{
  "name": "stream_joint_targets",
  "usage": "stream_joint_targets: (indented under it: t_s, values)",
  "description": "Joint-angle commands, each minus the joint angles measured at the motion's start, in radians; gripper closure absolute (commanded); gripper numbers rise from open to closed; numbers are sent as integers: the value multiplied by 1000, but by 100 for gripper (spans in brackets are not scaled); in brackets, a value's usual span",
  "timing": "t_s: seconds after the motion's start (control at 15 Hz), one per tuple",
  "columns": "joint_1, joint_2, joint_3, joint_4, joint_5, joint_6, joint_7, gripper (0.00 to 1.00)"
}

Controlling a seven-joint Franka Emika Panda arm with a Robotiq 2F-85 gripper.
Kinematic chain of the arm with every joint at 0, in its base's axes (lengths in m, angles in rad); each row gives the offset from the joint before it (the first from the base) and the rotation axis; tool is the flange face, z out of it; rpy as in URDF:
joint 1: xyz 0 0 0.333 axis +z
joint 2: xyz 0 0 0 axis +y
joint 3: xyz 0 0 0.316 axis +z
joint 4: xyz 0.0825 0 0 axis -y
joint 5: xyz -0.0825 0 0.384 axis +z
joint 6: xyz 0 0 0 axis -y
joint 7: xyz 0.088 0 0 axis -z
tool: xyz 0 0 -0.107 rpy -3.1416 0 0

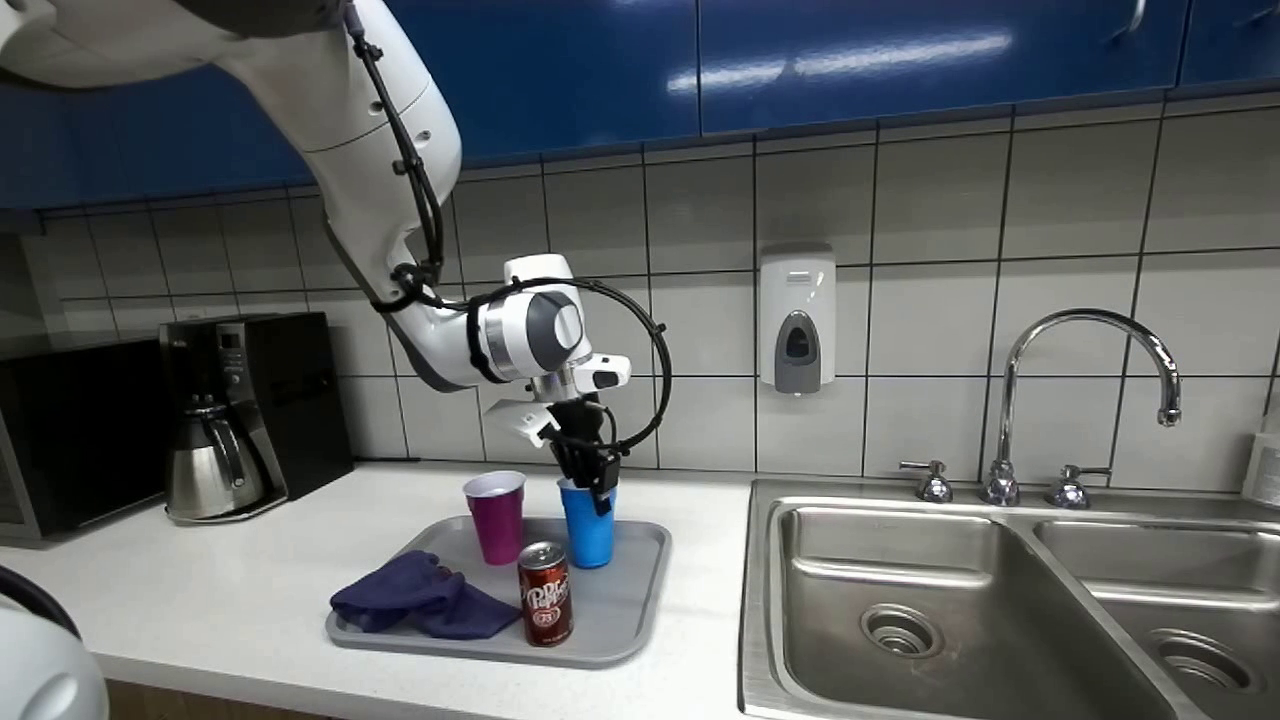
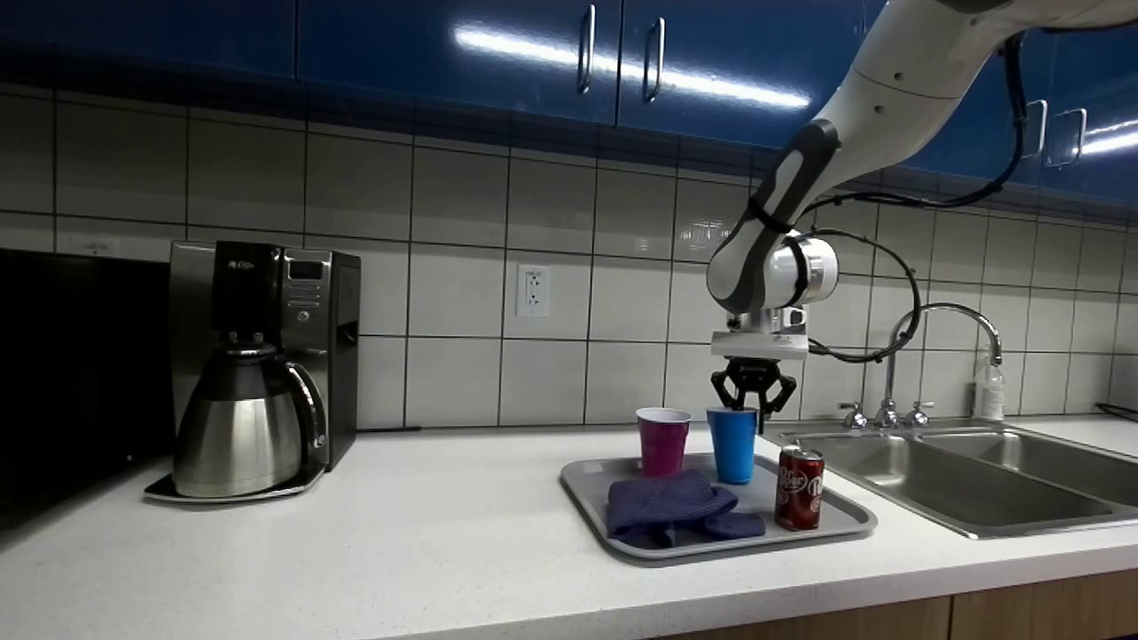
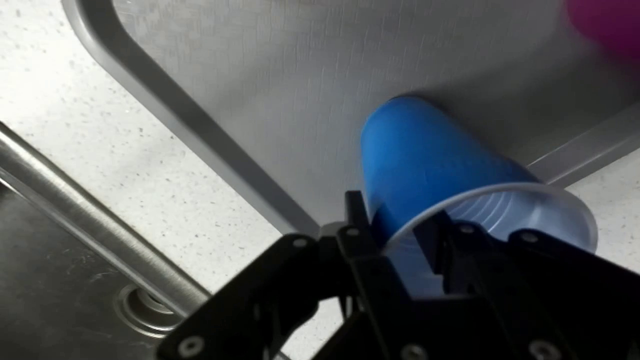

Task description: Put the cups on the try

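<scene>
Robotiq gripper (image 3: 393, 217) spread astride one wall of the blue plastic tumbler (image 3: 422, 150) on the grey tray (image 3: 260, 85), I judge I'm at the release; next, I should lift straight up.

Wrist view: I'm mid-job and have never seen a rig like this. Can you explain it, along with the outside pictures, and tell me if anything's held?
The machine is one robot arm ending in a two-fingered tool. The wrist view comes from a camera on its wrist, looking down past the tool. Both exterior views come from cameras outside the robot, seeing the counter from different places.

On the counter is a grey tray, bearing a purple cup, a blue cup, a can and a cloth. Beside it is a sink.

The tool is open: one finger is inside the blue cup and one outside, with the rim between. Nothing looks clamped; I can't tell whether either finger touches.
</scene>
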Motion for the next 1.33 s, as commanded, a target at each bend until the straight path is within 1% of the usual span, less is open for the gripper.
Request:
stream_joint_targets:
  t_s: [0.0, 0.13, 0.27, 0.33, 0.8, 1.27]
  values:
    - [-9, -31, 8, -20, 8, -7, -2, 35]
    - [-9, -31, 7, -18, 8, -8, -1, 22]
    - [-9, -31, 7, -16, 8, -10, 0, 5]
    - [-9, -32, 8, -16, 9, -12, -1, 1]
    - [-14, -92, 13, -21, 19, -72, -13, 0]
    - [-33, -186, 26, -35, 22, -181, -26, 0]
